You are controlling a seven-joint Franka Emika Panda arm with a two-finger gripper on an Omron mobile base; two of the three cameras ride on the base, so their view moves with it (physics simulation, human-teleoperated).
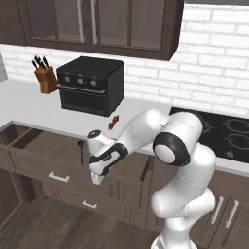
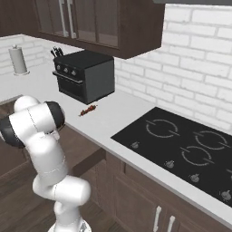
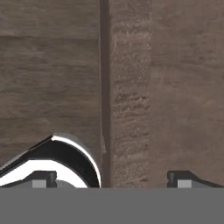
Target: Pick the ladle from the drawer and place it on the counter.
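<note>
We hang our gripper [image 1: 97, 181] over the open drawer [image 1: 53, 151], jaws spread and released, because the ladle [image 1: 80, 148] lies inside it, just left of the hand, not yet on the counter [image 1: 34, 104].

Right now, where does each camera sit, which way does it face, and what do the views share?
Left base view: behind the arm on its left, looking down at the open drawer, ladle and oven; the arm rises lower right, hand over the drawer front.
Right base view: behind on its right, looking at the counter and stovetop; arm lower left.
Hand view: on the hand, facing brown wood; fingertips at the bottom.
Shared: both base views show the oven and counter.
</note>
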